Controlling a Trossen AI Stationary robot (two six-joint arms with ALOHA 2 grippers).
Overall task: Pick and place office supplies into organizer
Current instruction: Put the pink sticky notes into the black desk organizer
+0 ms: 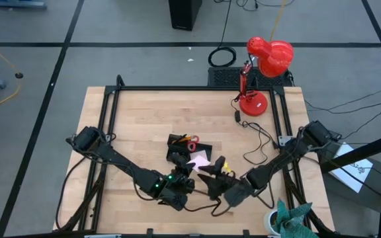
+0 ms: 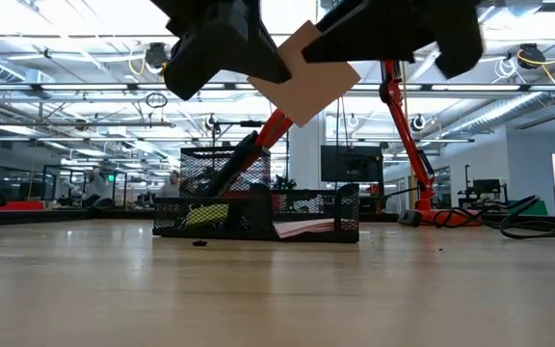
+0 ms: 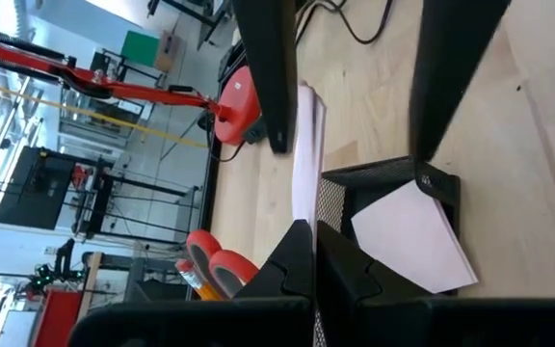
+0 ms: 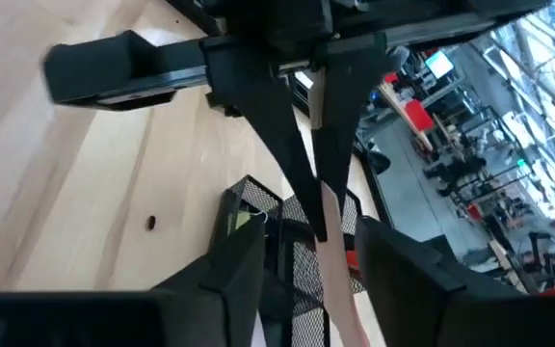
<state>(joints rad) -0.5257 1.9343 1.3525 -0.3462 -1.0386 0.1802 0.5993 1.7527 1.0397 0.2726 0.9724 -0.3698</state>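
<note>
- Near the lower middle of the high view, left gripper (image 1: 185,177) and right gripper (image 1: 211,178) meeting over a pink sheet (image 1: 199,160), just below the black organizer (image 1: 177,147).
- Left fingers (image 3: 297,255) pressed together on the sheet's edge; right fingers (image 4: 239,260) standing apart on either side of the same sheet (image 4: 335,260), not clamped.
- Broad bare wood left and right of the pair on the table (image 1: 131,119); black frame rails (image 1: 111,112) lining the table's edges; red desk lamp (image 1: 264,63) and its cable crowding the upper right corner.
- Only from the low view: sheet (image 2: 306,77) lifted well above the tabletop, high in the frame; organizer (image 2: 258,214) seated on the wood at centre, red-handled scissors (image 2: 258,145) jutting up from it, a pink sticky-note pad (image 2: 306,229) lying in its right compartment.
- From the low and right wrist views: a small dark clip (image 4: 150,224) loose on the wood beside the organizer.
</note>
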